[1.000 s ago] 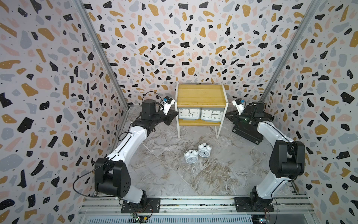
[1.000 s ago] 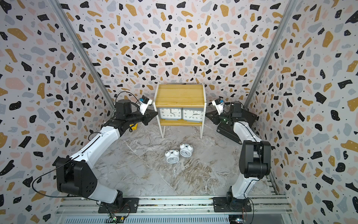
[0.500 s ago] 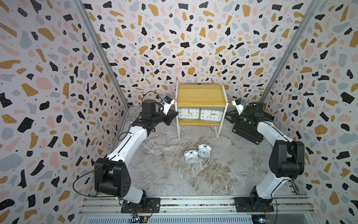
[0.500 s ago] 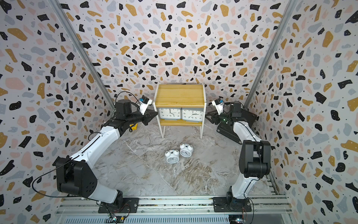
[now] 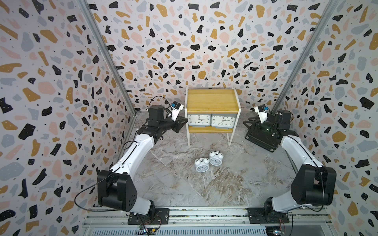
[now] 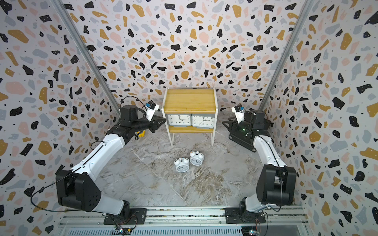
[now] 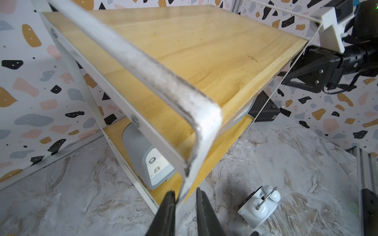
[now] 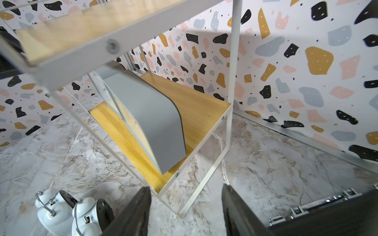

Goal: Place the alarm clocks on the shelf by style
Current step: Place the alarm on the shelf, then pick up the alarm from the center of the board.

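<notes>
The shelf (image 5: 211, 100) (image 6: 189, 101) stands at the back centre. Two rectangular grey alarm clocks (image 5: 199, 120) (image 5: 223, 122) sit side by side on its lower board. Two white twin-bell alarm clocks (image 5: 202, 165) (image 5: 215, 158) lie on the floor in front. My left gripper (image 5: 185, 120) (image 7: 185, 194) is at the shelf's left side, jaws slightly open astride the white frame leg; one finger touches it. My right gripper (image 5: 245, 123) (image 8: 186, 188) is wide open, just off the shelf's right side, holding nothing. The right wrist view shows a grey clock (image 8: 147, 114) from its side.
A black box (image 5: 261, 139) (image 8: 327, 214) lies on the floor under my right wrist, right of the shelf. Terrazzo-patterned walls close in the back and both sides. A small yellow thing (image 6: 141, 133) sits behind my left arm.
The right gripper's jaws have opened wide and it has drawn slightly away from the shelf. The left jaws have parted a little around the frame leg. The grey clocks have shifted slightly left on the shelf; the white clocks have not moved.
</notes>
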`<state>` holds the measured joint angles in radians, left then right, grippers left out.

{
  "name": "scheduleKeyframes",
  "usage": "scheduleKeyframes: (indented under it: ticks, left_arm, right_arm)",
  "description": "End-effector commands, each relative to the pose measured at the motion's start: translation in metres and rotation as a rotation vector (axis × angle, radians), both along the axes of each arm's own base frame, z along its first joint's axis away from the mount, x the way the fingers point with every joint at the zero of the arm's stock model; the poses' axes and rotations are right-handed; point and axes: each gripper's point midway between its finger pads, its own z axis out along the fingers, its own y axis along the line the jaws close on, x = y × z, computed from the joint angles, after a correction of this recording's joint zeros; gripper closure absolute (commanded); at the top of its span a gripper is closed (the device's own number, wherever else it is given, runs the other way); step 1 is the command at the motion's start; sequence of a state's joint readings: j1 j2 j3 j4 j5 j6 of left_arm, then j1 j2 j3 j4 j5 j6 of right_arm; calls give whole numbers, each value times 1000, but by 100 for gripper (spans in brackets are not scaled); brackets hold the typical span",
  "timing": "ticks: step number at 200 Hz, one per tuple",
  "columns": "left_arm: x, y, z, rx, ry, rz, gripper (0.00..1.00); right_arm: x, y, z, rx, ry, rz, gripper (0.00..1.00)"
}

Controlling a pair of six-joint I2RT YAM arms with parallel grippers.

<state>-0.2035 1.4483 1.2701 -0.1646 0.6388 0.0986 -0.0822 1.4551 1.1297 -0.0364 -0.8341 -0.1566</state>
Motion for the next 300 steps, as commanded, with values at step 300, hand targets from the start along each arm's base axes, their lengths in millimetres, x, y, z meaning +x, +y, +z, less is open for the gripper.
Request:
scheduleKeyframes:
  ticks: [300]
  left_arm:
    - [-164, -56, -119, 89, 55, -263, 68]
  right_arm:
    - [-153, 40, -65, 97, 133, -173, 35]
